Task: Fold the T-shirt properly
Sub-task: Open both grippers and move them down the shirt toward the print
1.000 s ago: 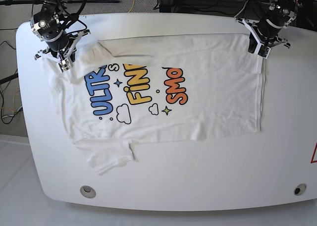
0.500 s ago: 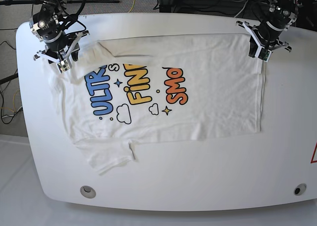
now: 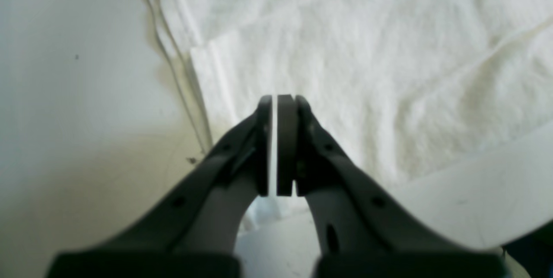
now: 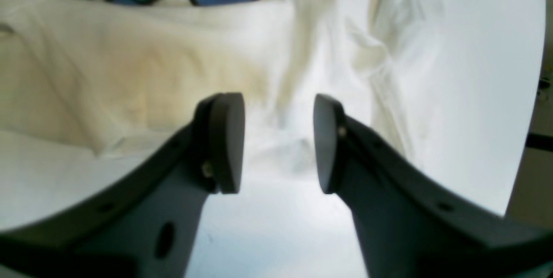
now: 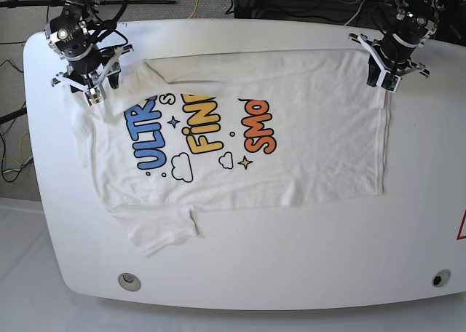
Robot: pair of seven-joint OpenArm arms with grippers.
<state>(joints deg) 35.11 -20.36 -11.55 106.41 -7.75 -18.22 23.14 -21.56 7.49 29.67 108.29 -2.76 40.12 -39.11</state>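
The T-shirt (image 5: 240, 132) lies print-up, far sleeve folded in; left gripper (image 3: 276, 144) nearly closed and empty, right gripper (image 4: 278, 142) wide, so regrasping far corners seems next.

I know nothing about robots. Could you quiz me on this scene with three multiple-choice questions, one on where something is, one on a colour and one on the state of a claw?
1. Where on the large white printed cotton T-shirt does the folded-over sleeve lie?
A. across the top of the print, near the right gripper
B. over the hem
C. off the white table

2. What colour is the word "SMOL"?
A. blue
B. orange
C. green

3. How do the two claws stand?
A. both wide open
B. left one nearly shut, right one open
C. both gripping cloth

Answers:
1 A: the base view shows the sleeve flap covering the tops of the letters, beside the right gripper.
2 B: its lettering is orange.
3 B: the left gripper shows only a slit; the right one a wide gap with nothing in it.
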